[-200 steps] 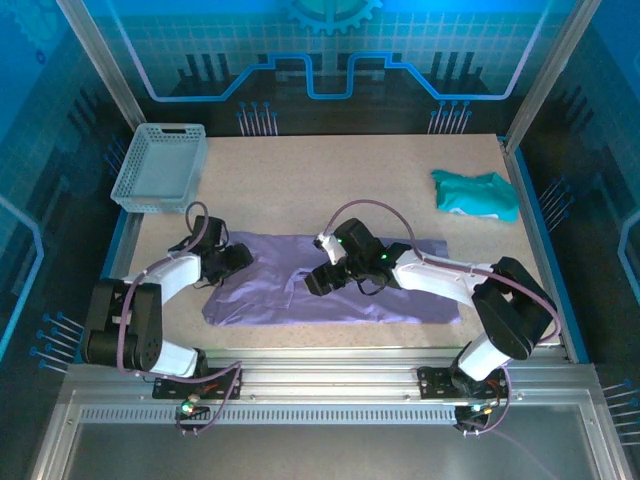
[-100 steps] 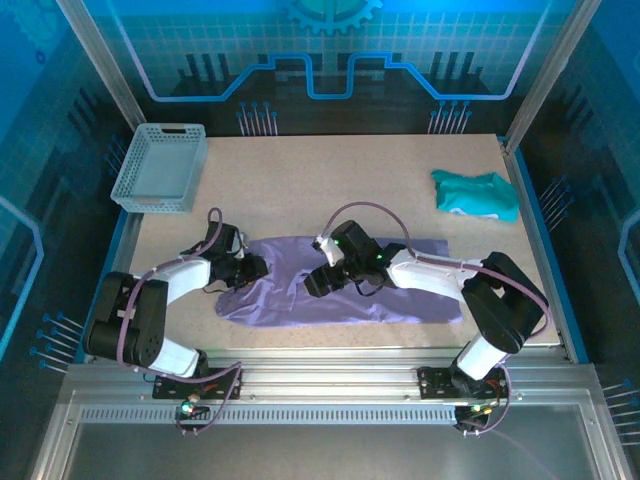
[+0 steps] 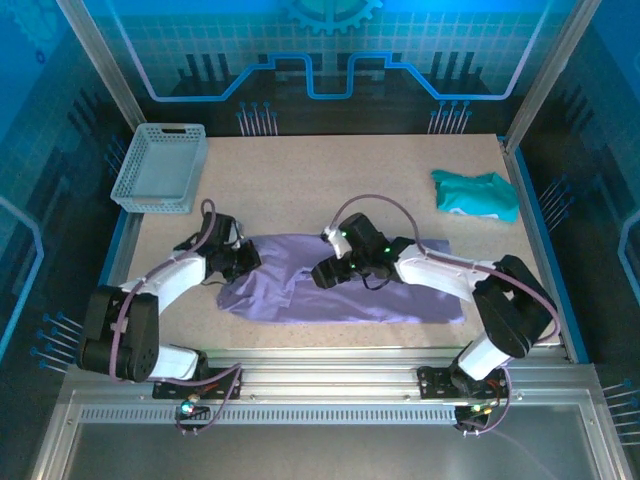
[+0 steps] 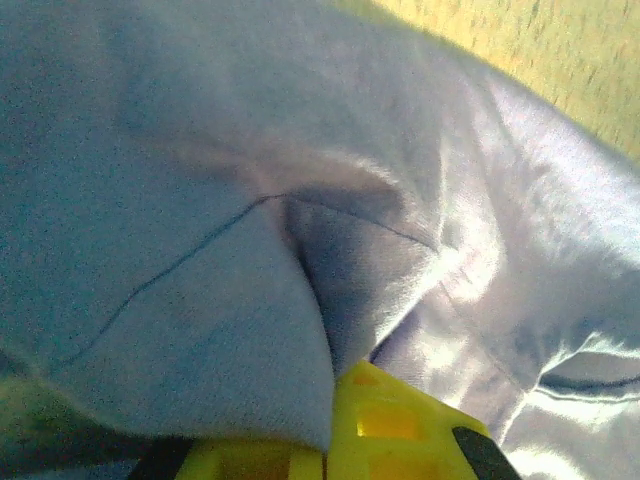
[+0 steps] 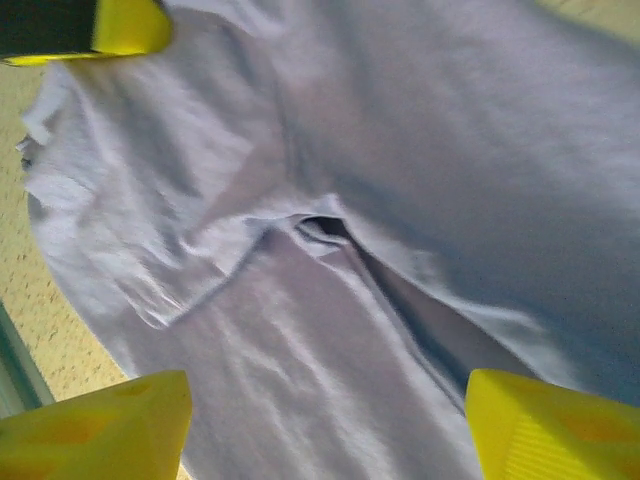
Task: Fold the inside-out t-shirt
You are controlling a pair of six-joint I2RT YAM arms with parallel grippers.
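On table [image 3: 300, 180] | left end effector [image 3: 250, 262] clamped on t-shirt [image 3: 400, 300] edge | right end effector [image 3: 322, 273] spread apart over t-shirt

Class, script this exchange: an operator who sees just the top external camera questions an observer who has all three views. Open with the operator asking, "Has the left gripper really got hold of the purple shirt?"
Observer: Yes. On the left wrist camera the lavender t-shirt is bunched up and draped over the left gripper, which is shut on it.
Operator: And is the right gripper gripping too?
Observer: No. The right wrist camera shows the right gripper open, its yellow fingers wide apart with the cloth lying below them, not pinched.
Operator: Any stitching visible up close?
Observer: Yes. On the left wrist camera a thin seam runs across the fabric near the left gripper.
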